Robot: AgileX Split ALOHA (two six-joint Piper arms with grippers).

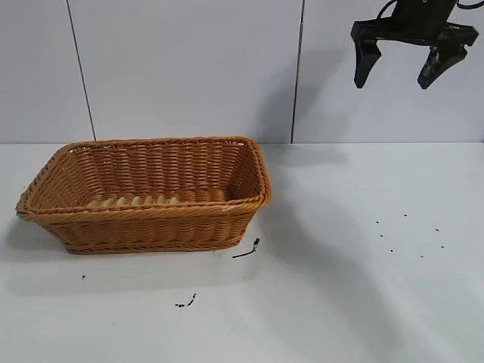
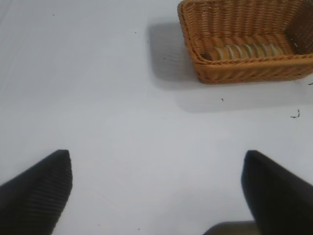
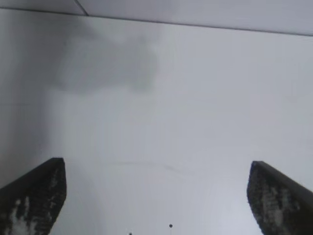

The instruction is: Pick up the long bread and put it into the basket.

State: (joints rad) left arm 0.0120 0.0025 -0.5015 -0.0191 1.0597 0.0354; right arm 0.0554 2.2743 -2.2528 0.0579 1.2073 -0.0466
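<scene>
The long bread (image 1: 144,201) lies inside the wicker basket (image 1: 144,227), along its near wall, with only its striped top showing. It also shows in the left wrist view (image 2: 244,51), inside the basket (image 2: 244,71). My right gripper (image 1: 408,72) hangs open and empty high at the back right, far from the basket; in its wrist view (image 3: 156,196) only white table lies between the fingers. My left gripper (image 2: 156,191) is open and empty over bare table, well away from the basket, and is out of the exterior view.
The white table (image 1: 363,287) carries small dark specks at the right (image 1: 408,234) and dark scraps near the basket's front corner (image 1: 249,249) and in front of it (image 1: 185,302). A white panelled wall stands behind.
</scene>
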